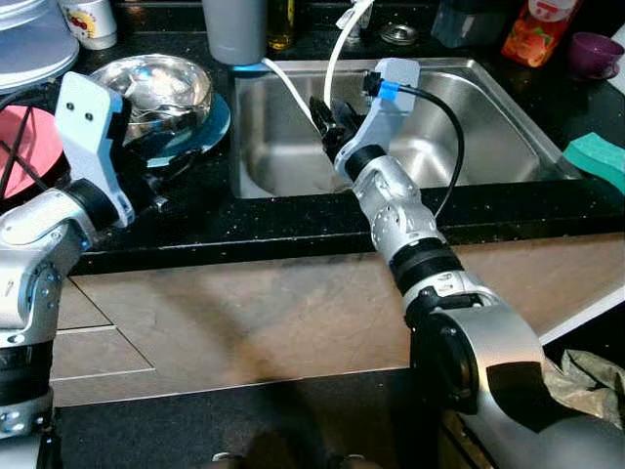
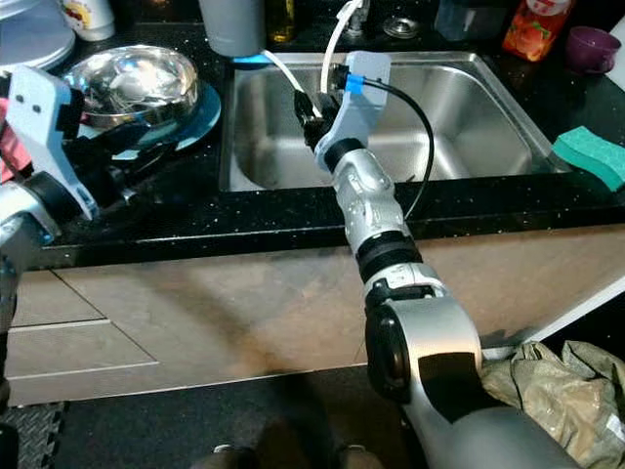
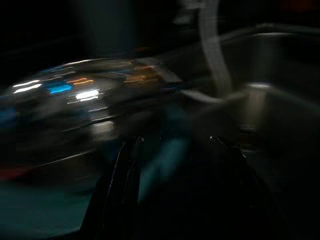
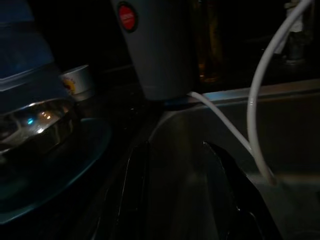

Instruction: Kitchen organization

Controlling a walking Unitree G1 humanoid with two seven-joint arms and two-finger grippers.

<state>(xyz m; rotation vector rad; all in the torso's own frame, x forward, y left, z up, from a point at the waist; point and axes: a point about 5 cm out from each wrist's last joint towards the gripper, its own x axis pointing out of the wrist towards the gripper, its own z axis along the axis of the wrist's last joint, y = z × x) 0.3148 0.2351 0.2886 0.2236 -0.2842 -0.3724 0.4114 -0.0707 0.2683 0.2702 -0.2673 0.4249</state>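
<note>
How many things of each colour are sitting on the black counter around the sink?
Silver: 1, the metal bowl
Blue: 1, the plate under the bowl
Grey: 1, the tall cup
Purple: 1, the small cup
Green: 1, the sponge
Orange: 1, the bottle
Total: at least 9, with the pink dish, the white cup and the stack of pale plates

Steel bowl (image 1: 156, 88) upright on blue plate (image 1: 217, 122)

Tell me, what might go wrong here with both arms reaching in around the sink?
The right gripper hangs over the sink right beside a loose white hose; it might snag it. The left gripper, open, is at the steel bowl sitting on a blue plate near the sink's edge; a nudge could tip the stack in. The left wrist view is blurred, so aiming may suffer.
</note>
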